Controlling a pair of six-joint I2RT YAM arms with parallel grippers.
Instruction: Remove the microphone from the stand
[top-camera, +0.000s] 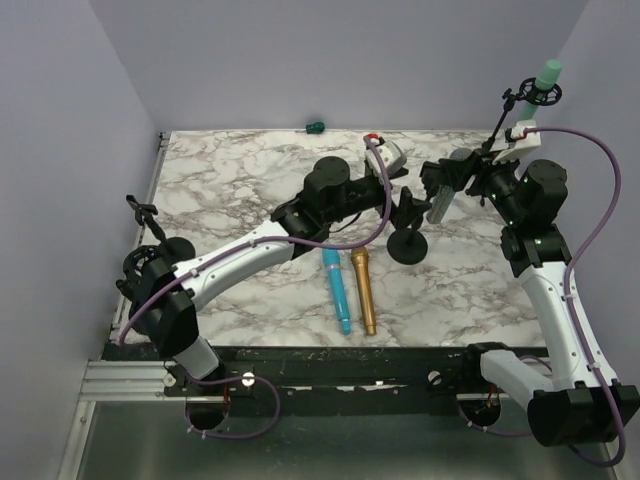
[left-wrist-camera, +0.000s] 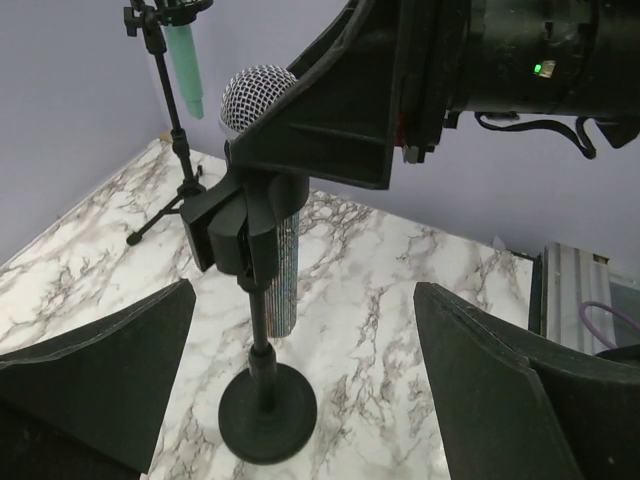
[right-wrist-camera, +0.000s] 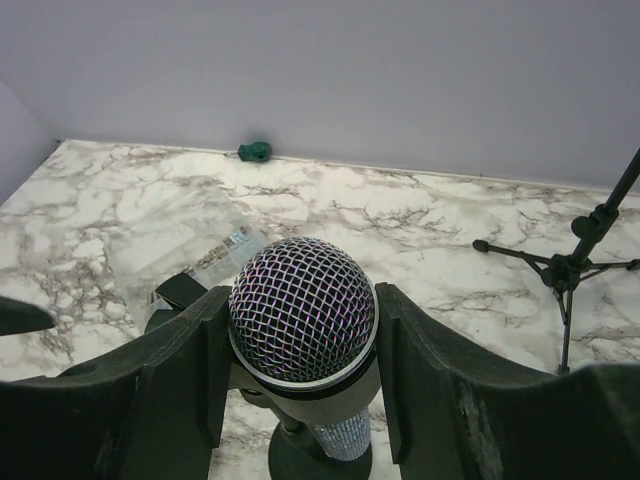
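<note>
The microphone (right-wrist-camera: 303, 308) sits head-up in the stand (left-wrist-camera: 267, 400). Our right gripper (right-wrist-camera: 300, 345) seems clamped on the head. In its wrist view, our left gripper (left-wrist-camera: 300, 375) gapes at the base's 9 and 3 o'clock. We'd brace the post, then pull along the clip (left-wrist-camera: 225, 225).

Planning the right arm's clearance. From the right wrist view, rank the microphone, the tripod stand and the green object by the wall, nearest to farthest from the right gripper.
1. Microphone: between the fingers of the right gripper.
2. Tripod stand: farther back, off to the right.
3. Green object: far back at the wall, left of centre.
</note>
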